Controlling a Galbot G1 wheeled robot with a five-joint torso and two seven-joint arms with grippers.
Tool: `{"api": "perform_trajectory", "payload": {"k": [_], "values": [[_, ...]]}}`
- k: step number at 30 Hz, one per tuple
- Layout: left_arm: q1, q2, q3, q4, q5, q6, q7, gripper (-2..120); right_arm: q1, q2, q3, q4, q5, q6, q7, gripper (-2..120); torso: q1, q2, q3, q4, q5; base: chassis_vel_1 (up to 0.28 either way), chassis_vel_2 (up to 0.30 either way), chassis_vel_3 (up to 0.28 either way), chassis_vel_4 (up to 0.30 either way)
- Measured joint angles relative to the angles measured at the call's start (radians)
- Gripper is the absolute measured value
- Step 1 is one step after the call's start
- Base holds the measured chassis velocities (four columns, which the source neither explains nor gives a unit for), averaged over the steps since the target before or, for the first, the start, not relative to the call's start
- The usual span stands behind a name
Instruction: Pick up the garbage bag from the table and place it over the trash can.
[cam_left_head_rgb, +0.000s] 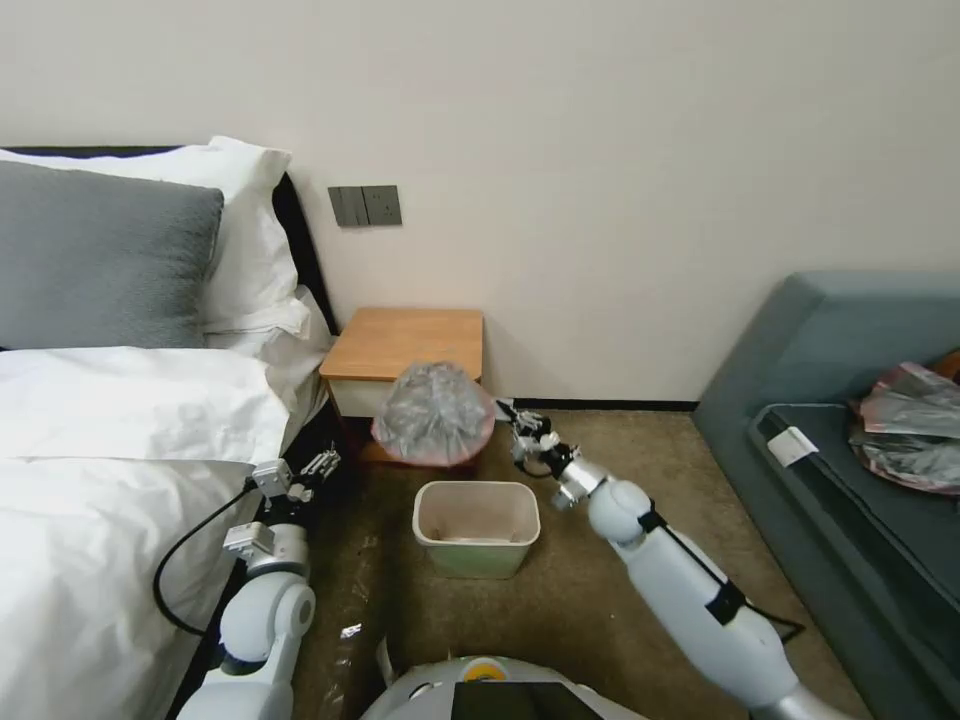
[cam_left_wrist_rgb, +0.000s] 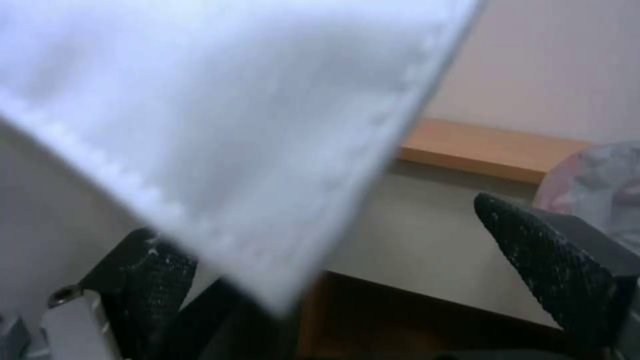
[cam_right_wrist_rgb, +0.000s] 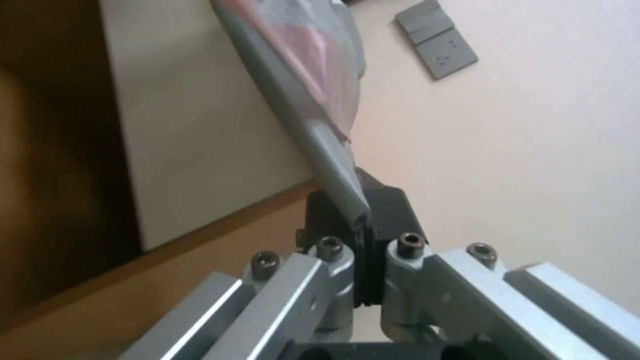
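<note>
At the right edge of the bag (cam_left_head_rgb: 434, 414), the right end effector (cam_left_head_rgb: 512, 413) is clamped on the stiff grey handle of the frame that carries the bag; the right wrist view shows its two black pads (cam_right_wrist_rgb: 387, 210) pressed together with the smooth grey handle running out between them. Held by this one handle, the bag hangs as a wrinkled dome in front of the table (cam_left_head_rgb: 405, 340), off its top, with the pink rim at the bottom just above and behind the can (cam_left_head_rgb: 477, 526). The stiff frame appears to hold the mouth spread, but the bag is not yet over the can's rim. The left end effector (cam_left_head_rgb: 322, 464) waits slightly higher, beside the bed (cam_left_head_rgb: 110, 480), apart from the bag; its fingers (cam_left_wrist_rgb: 547, 260) stand apart with nothing between them, and a corner of white bed linen (cam_left_wrist_rgb: 220, 115) hangs across its wrist view. Its position suggests readiness to take the bag's opposite edge. The can stands upright and unlined on the carpet (cam_left_head_rgb: 600, 580).
</note>
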Motion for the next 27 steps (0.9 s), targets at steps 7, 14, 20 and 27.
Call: {"api": "perform_trajectory", "payload": {"k": [7, 14, 20, 27], "values": [[0.005, -0.003, 0.021, 0.002, 0.006, 0.000, 0.000, 99, -0.141, 0.000, 0.016, 0.049, -0.045, 0.034, 0.004, 0, 0.000, 0.000, 0.000, -0.0001, 0.0000, 0.000, 0.000, 0.000, 0.000], [0.005, -0.005, 0.030, 0.004, 0.010, -0.001, 0.000, 99, -0.231, 0.002, 0.021, 0.055, -0.095, 0.071, 0.011, 0, 0.000, 0.000, 0.000, -0.0001, 0.0000, 0.000, 0.000, 0.000, 0.000], [0.007, -0.004, 0.030, 0.005, 0.010, -0.003, 0.000, 99, -0.277, 0.003, 0.037, 0.066, -0.111, 0.089, 0.012, 0, 0.000, 0.000, 0.000, 0.0000, 0.0000, 0.000, 0.000, 0.000, 0.000], [-0.008, -0.009, 0.028, 0.008, 0.008, -0.004, -0.002, 99, -0.308, -0.019, 0.055, 0.086, -0.079, 0.088, 0.005, 0, 0.000, 0.000, 0.000, 0.0000, 0.0000, 0.000, 0.000, 0.000, 0.000]]}}
